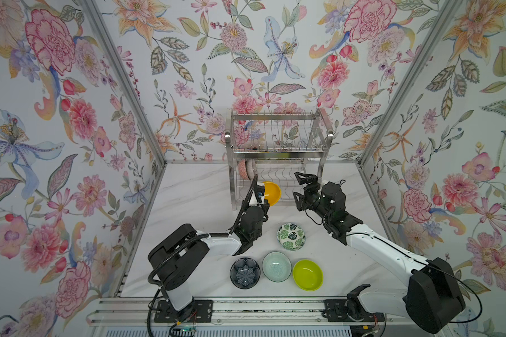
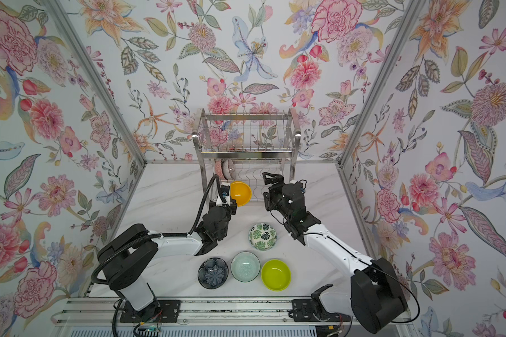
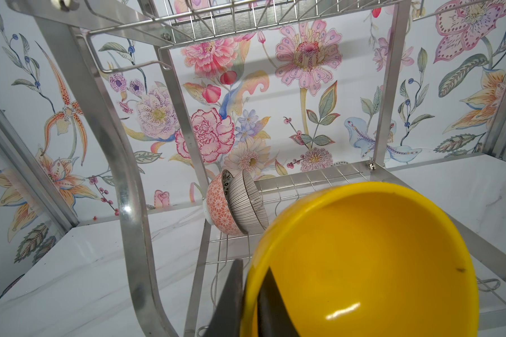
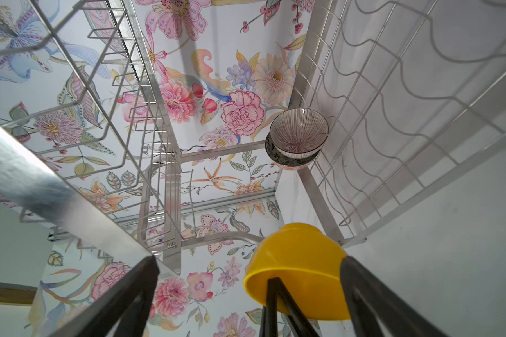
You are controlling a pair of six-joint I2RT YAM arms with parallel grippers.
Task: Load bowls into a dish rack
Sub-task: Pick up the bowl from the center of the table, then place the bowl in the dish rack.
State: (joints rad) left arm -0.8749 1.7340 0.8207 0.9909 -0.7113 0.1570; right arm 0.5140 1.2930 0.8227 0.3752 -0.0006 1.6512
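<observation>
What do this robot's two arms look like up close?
Both the left arm and right arm have smooth white shells with chunky black joints and bases. A ribbed black hose loops along the left one; a thin black cable arcs off the right. The left end effector and right end effector have slim black fingers.

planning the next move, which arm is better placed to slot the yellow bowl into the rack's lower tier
Left. The left pincer is shut on the rim of the yellow bowl, right at the front of the lower tier of the dish rack. The right pincer hangs open and empty beside it.
</observation>
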